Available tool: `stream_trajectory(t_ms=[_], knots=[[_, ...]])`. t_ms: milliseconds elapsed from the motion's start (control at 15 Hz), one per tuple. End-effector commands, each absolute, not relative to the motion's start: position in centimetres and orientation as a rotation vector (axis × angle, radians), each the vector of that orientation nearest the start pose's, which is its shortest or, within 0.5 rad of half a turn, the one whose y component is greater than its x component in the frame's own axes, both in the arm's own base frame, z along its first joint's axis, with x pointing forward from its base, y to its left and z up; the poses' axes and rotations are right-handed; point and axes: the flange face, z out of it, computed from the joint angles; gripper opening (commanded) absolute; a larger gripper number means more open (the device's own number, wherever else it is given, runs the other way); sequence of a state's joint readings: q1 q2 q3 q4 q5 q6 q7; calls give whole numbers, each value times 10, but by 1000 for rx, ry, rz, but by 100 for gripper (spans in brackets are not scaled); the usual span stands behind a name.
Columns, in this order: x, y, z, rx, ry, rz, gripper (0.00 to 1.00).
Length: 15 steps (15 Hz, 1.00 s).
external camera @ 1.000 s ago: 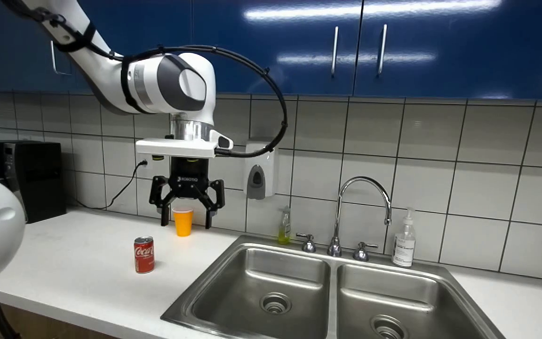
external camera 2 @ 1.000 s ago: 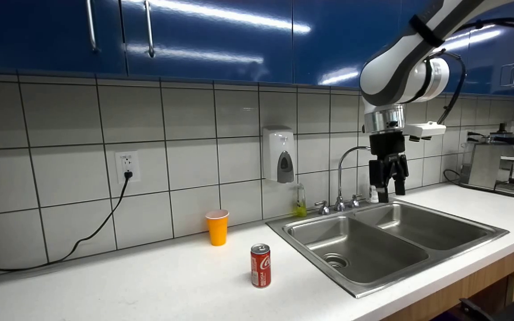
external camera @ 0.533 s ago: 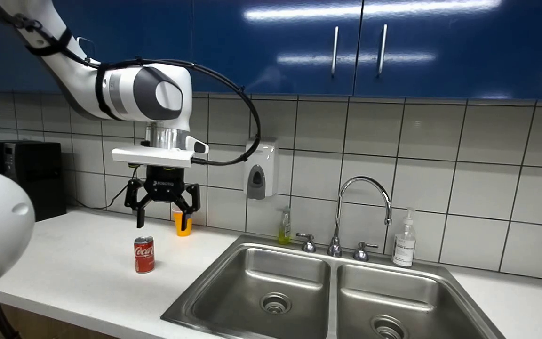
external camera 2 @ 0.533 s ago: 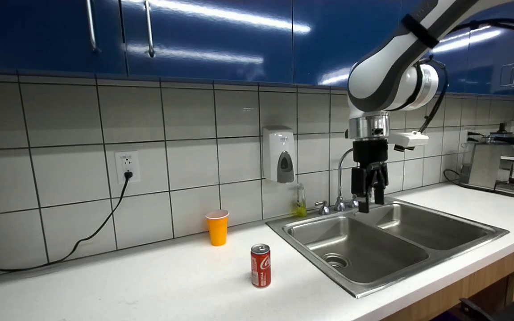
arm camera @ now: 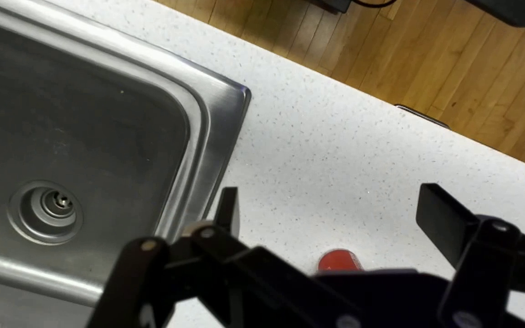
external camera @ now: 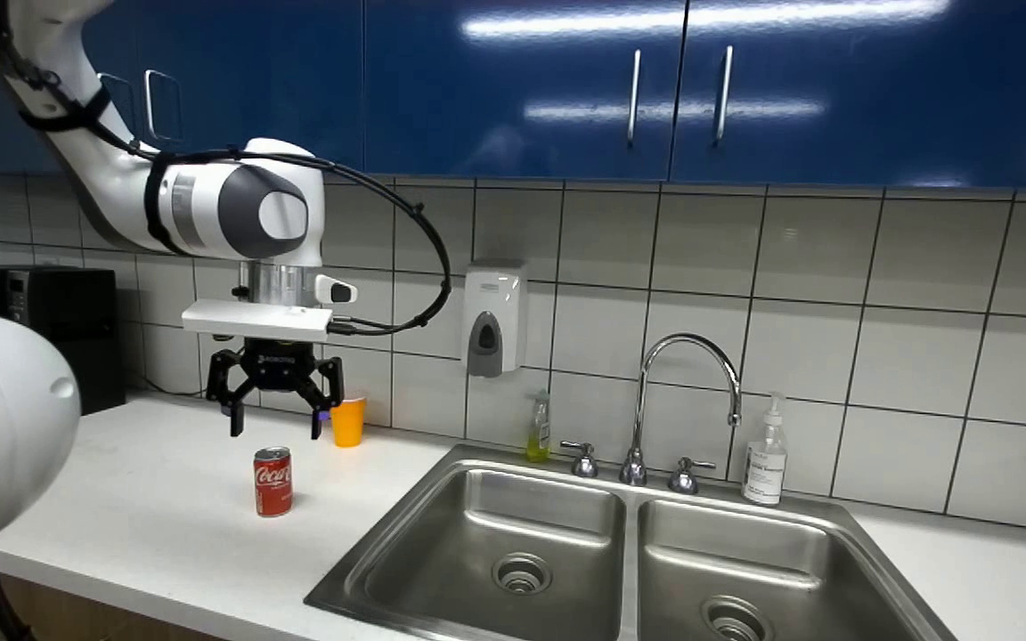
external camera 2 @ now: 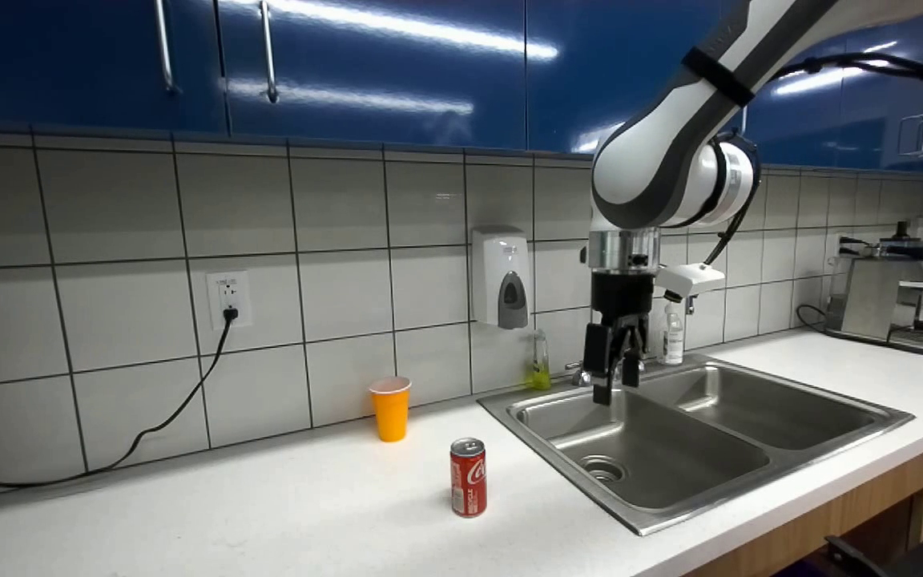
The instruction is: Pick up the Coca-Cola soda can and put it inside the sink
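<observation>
The red Coca-Cola can (external camera: 273, 482) stands upright on the white counter, left of the sink. It also stands there in an exterior view (external camera 2: 469, 478). In the wrist view only part of the red can (arm camera: 339, 261) shows; the gripper body hides the rest. The steel double-basin sink (external camera: 630, 570) is set in the counter; its rim corner shows in the wrist view (arm camera: 219, 107). My black gripper (external camera: 277, 433) is open and empty, pointing down, in the air above the can's height and apart from it. The open fingers also show in the wrist view (arm camera: 328, 205).
An orange cup (external camera 2: 391, 410) stands near the tiled wall behind the can. A faucet (external camera: 642, 401), a yellow-green bottle (external camera: 538, 436) and a pump bottle (external camera: 764, 467) stand behind the sink. A soap dispenser (external camera: 493, 320) hangs on the wall. Blue cabinets (external camera: 513, 89) hang above.
The arm and open gripper have moved left in both exterior views and come somewhat lower, closer to the can. The can, cup and sink have not moved.
</observation>
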<state>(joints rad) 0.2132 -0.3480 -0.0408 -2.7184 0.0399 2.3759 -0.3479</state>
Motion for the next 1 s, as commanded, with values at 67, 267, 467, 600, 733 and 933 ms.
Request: stream_trajectory(t_ms=[67, 267, 467, 600, 733, 933], knots=[[393, 97, 315, -2982, -831, -74, 100], [402, 114, 303, -2976, -868, -94, 100], [412, 130, 293, -2970, -902, -113, 100], [420, 141, 289, -2965, -922, -127, 100], [430, 152, 285, -2957, -933, -138, 100], [441, 168, 278, -2948, -950, -151, 100]])
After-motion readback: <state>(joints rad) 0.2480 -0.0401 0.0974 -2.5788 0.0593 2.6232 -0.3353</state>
